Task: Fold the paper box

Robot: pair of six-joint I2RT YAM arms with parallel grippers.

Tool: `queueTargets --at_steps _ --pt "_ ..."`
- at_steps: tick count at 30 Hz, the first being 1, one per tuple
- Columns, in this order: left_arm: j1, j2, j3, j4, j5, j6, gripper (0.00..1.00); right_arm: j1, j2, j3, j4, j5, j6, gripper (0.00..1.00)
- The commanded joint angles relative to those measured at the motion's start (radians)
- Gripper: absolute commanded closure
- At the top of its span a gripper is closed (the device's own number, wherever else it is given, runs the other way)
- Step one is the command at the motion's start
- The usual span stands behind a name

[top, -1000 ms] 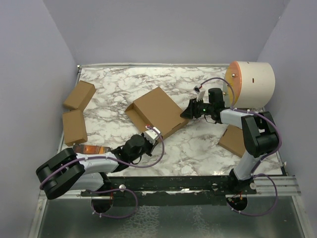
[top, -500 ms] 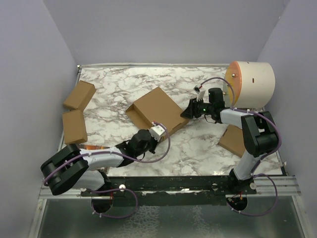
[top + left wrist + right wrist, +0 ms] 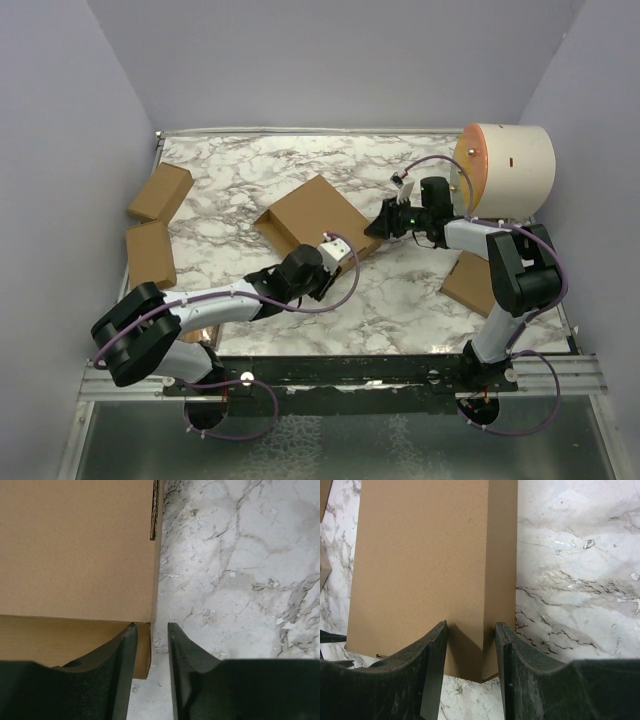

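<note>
The paper box (image 3: 315, 225) lies partly open in the middle of the marble table. My left gripper (image 3: 335, 262) is at the box's near corner. In the left wrist view its jaws (image 3: 151, 627) stand narrowly apart, with the corner edge of the box (image 3: 75, 545) just at the gap and nothing pinched. My right gripper (image 3: 378, 228) is at the box's right corner. In the right wrist view its jaws (image 3: 470, 630) stand apart, straddling the corner ridge of the box (image 3: 420, 555).
Two smaller brown boxes (image 3: 160, 192) (image 3: 150, 254) lie at the left edge, and another (image 3: 470, 283) lies by the right arm's base. A cream cylinder with an orange end (image 3: 505, 170) stands at the back right. Grey walls enclose the table.
My left gripper has moved right and forward along the table to the box's near corner. The right gripper and the box have not moved.
</note>
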Motion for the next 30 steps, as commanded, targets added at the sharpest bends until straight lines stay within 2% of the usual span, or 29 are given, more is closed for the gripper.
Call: queueTargets --at_steps 1,5,7,9,13,17,24,30 --pt "0.007 -0.091 0.036 -0.047 0.042 -0.016 0.58 0.02 0.052 -0.017 -0.11 0.079 -0.049 0.59" --pt "0.024 -0.2 0.018 -0.111 0.059 -0.085 0.38 0.02 0.06 -0.013 -0.114 0.079 -0.051 0.59" --pt "0.065 -0.249 0.015 -0.154 0.039 -0.186 0.27 0.02 0.059 -0.012 -0.115 0.079 -0.051 0.59" --pt "0.161 -0.283 0.012 -0.188 0.095 -0.303 0.23 0.02 0.058 -0.013 -0.116 0.08 -0.052 0.59" --pt "0.386 -0.301 -0.025 -0.157 0.263 -0.519 0.15 0.02 0.058 -0.012 -0.116 0.078 -0.052 0.58" --pt "0.558 -0.291 -0.046 -0.171 0.281 -0.665 0.01 0.02 0.054 -0.013 -0.116 0.079 -0.053 0.59" --pt "0.812 -0.133 -0.066 -0.075 0.337 -0.766 0.01 0.02 0.061 -0.009 -0.12 0.069 -0.054 0.58" --pt "0.856 0.044 -0.025 0.125 0.384 -0.832 0.01 0.02 0.061 -0.007 -0.122 0.071 -0.055 0.59"
